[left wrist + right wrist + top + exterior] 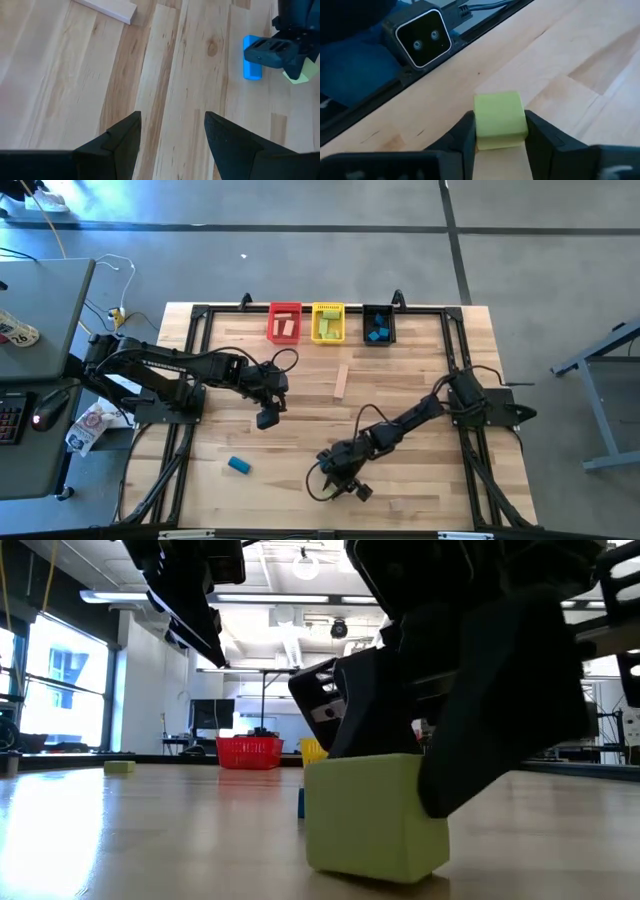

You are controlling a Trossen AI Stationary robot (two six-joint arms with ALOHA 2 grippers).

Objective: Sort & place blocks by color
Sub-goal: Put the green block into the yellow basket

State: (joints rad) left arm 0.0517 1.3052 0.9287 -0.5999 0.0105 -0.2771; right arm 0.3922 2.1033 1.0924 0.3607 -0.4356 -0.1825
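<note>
1. Closest to the low camera sits the light green block (375, 815), resting on the wooden table (420, 470) near its front edge, right of centre.
2. That table carries everything; its far edge holds three bins in a row: the red bin (284, 322), the yellow bin (328, 323) and the black bin (377, 325).
3. My right gripper (500, 131) is down at the green block (500, 120), fingers nearly closed with one on each side of it, touching its faces. The block rests on the wood.
4. My left gripper (172, 127) hangs over the table's left-centre, fingers spread apart and holding nothing; only bare boards show between them.
5. The red bin holds pale wood pieces, the yellow bin green ones, the black bin blue ones.
6. A pale wooden bar (340, 381) lies loose mid-table, between the bins and my right arm.
7. A blue block (238, 465) lies alone toward the front left, well apart from both grippers.
</note>
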